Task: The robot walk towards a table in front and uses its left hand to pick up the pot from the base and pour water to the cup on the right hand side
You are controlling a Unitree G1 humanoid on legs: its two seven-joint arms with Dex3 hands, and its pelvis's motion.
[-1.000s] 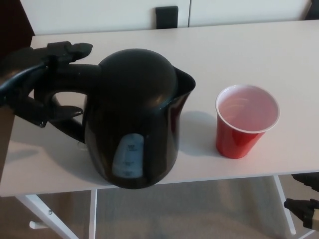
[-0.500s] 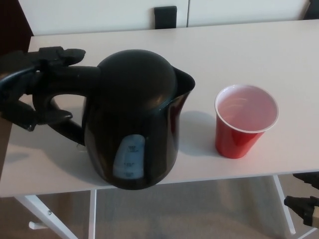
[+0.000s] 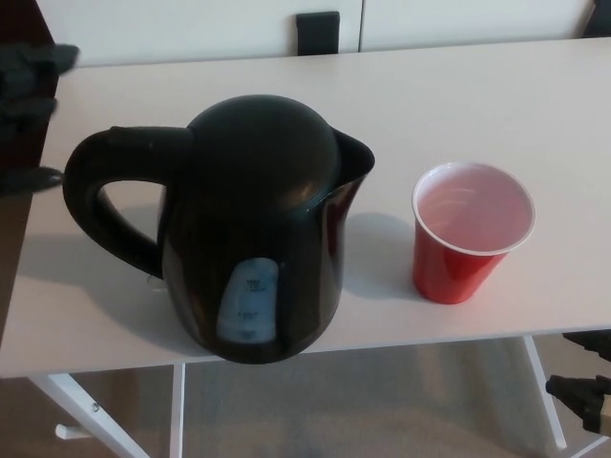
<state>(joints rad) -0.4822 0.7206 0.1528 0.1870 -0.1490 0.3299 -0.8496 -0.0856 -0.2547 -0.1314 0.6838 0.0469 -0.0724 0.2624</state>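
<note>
The pot (image 3: 258,229) is standing on the table (image 3: 458,95) near its front edge (handle pointing left), the cup (image 3: 470,232) sitting to its right, apart, with the left hand (image 3: 27,119) hovering beyond the handle.

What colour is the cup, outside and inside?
The cup is red outside and white inside, seen in the head view.

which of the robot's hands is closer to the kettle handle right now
Left. The left hand sits at the picture's left edge, just clear of the kettle handle, fingers apart. The right hand is low at the bottom right corner, below the table edge, past the red cup.
</note>
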